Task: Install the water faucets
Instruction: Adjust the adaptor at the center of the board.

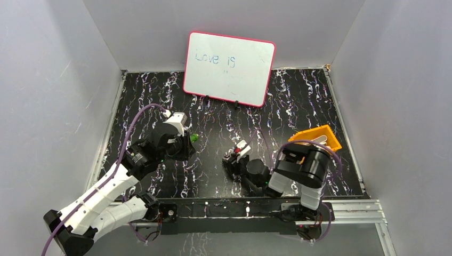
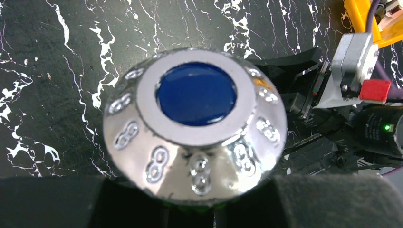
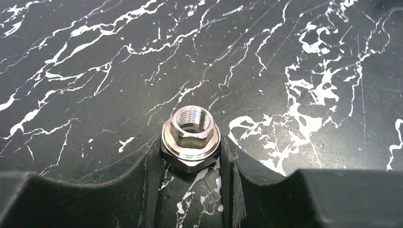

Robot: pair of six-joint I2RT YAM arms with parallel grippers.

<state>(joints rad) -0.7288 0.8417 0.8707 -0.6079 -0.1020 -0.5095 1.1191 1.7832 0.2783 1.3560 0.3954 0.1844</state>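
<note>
Walls (image 1: 58, 80) of plain grey close the counter (image 1: 154, 101) on three sides, and metal rails (image 1: 109, 133) run along its left, right and near edges. The counter is black and glossy, veined with thin white lines like marble. A broad stretch of this surface lies open between the two arms and on back to the whiteboard (image 1: 229, 68), a rounded pink-rimmed panel that leans on small feet at the far edge. An orange tray (image 1: 320, 136), boxy plastic, sits close to the right rail, just beyond the right arm.

The left tool (image 2: 192, 211) is closed on the tap (image 1: 195, 137), well in from the left rail. From above, only a small green tip shows past the black fingers. In the left wrist view the tap's knob (image 2: 195, 126) fills the frame: a round, mirror-bright silver dome with embossed loops around its skirt and a smooth blue disc on top, rising just above the fingers.

The right tool (image 3: 190, 166) grips a fitting (image 3: 191, 135), a small silver hexagonal piece with a threaded bore, its flanks touching both finger pads. It is low over the counter; I cannot tell whether it touches. Tap and fitting are apart, with open counter between them.
</note>
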